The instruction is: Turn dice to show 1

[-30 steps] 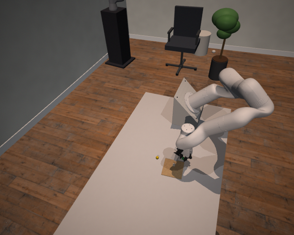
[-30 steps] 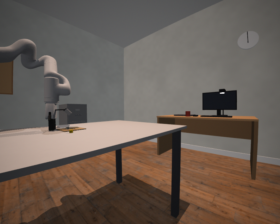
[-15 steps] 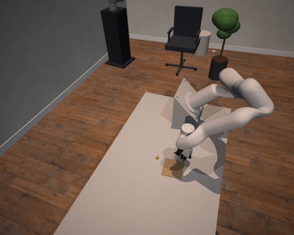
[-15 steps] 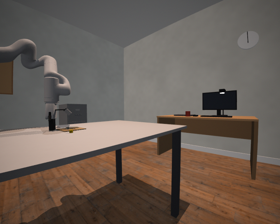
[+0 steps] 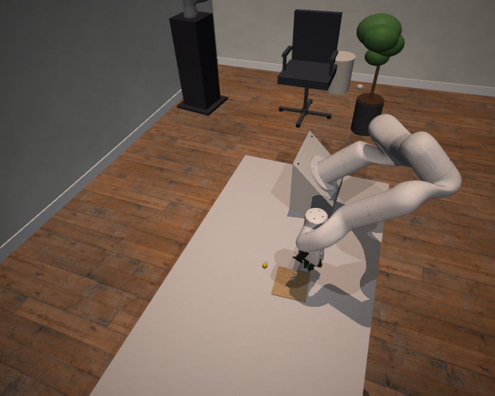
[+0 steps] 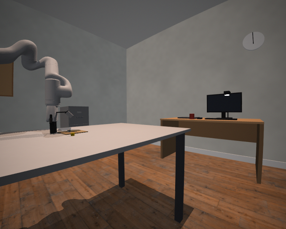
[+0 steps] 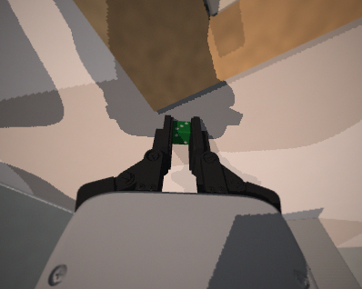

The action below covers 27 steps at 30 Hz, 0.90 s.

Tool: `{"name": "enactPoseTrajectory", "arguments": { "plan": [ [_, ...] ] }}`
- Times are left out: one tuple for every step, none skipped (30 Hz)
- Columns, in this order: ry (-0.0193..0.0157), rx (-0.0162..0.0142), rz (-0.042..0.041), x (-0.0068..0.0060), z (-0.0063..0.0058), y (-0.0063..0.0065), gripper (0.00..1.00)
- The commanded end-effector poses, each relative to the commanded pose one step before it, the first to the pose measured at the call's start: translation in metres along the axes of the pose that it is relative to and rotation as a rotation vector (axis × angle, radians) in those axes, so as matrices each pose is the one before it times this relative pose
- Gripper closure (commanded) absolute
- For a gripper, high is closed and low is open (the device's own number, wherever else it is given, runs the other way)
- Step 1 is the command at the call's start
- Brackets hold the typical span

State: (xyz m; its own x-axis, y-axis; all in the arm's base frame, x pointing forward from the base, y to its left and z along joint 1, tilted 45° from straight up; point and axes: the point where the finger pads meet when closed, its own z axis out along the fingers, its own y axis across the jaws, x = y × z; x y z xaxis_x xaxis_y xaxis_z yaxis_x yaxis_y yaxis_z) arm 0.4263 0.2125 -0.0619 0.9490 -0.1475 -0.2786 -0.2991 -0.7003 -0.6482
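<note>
My gripper (image 5: 309, 268) (image 6: 53, 132) (image 7: 181, 128) points down just off the mat's corner and is shut on the green die. The green die (image 5: 307, 266) (image 7: 181, 133) touches both fingers and shows several white pips; in the exterior view the fingers hide it. The tan mat (image 5: 281, 289) (image 6: 81, 132) (image 7: 284, 36) lies flat on the table. The white die (image 5: 292, 278) (image 6: 68, 130) sits on the mat, cut off at the top edge of the wrist view; its pips are too small to read. The yellow die (image 5: 264, 265) (image 6: 72, 134) lies on the table beside the mat.
The pale table (image 5: 221, 319) (image 6: 108, 138) carries the arm's slanted base (image 5: 301, 187) behind the gripper. The arm's shadow falls over part of the mat and the table near the fingers. A desk, a chair and a plant stand away from the table.
</note>
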Motion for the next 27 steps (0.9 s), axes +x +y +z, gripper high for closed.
{"name": "enactPoseTrajectory", "arguments": {
  "plan": [
    [0.00124, 0.00038, -0.00028, 0.00063, -0.00049, -0.00023, 0.89],
    [0.0, 0.0, 0.0, 0.0, 0.0, 0.0, 0.89],
    [0.0, 0.0, 0.0, 0.0, 0.0, 0.0, 0.89],
    [0.0, 0.0, 0.0, 0.0, 0.0, 0.0, 0.89],
    [0.0, 0.0, 0.0, 0.0, 0.0, 0.0, 0.89],
    [0.0, 0.0, 0.0, 0.0, 0.0, 0.0, 0.89],
    [0.0, 0.0, 0.0, 0.0, 0.0, 0.0, 0.89],
    [0.0, 0.0, 0.0, 0.0, 0.0, 0.0, 0.89],
    [0.0, 0.0, 0.0, 0.0, 0.0, 0.0, 0.89],
    [0.0, 0.0, 0.0, 0.0, 0.0, 0.0, 0.89],
    [0.0, 0.0, 0.0, 0.0, 0.0, 0.0, 0.89],
    [0.0, 0.0, 0.0, 0.0, -0.00007, 0.0, 0.89],
    [0.0, 0.0, 0.0, 0.0, 0.0, 0.0, 0.89],
    [0.0, 0.0, 0.0, 0.0, 0.0, 0.0, 0.89],
    [0.0, 0.0, 0.0, 0.0, -0.00048, 0.0, 0.89],
    [0.0, 0.0, 0.0, 0.0, -0.00119, 0.0, 0.89],
    [0.0, 0.0, 0.0, 0.0, -0.00211, 0.0, 0.89],
    [0.0, 0.0, 0.0, 0.0, -0.00313, 0.0, 0.89],
    [0.0, 0.0, 0.0, 0.0, -0.00417, 0.0, 0.89],
    [0.0, 0.0, 0.0, 0.0, -0.00516, 0.0, 0.89],
    [0.0, 0.0, 0.0, 0.0, -0.00603, 0.0, 0.89],
    [0.0, 0.0, 0.0, 0.0, -0.00676, 0.0, 0.89],
    [0.0, 0.00001, 0.0, 0.0, -0.00728, 0.0, 0.89],
    [0.0, 0.0, 0.0, 0.0, -0.00762, 0.0, 0.89],
    [0.0, 0.0, 0.0, 0.0, -0.00774, 0.0, 0.89],
    [0.0, 0.00001, 0.0, 0.0, -0.00766, 0.0, 0.89],
    [0.0, -0.00001, 0.0, 0.0, -0.00738, 0.00001, 0.89]
  ]
}}
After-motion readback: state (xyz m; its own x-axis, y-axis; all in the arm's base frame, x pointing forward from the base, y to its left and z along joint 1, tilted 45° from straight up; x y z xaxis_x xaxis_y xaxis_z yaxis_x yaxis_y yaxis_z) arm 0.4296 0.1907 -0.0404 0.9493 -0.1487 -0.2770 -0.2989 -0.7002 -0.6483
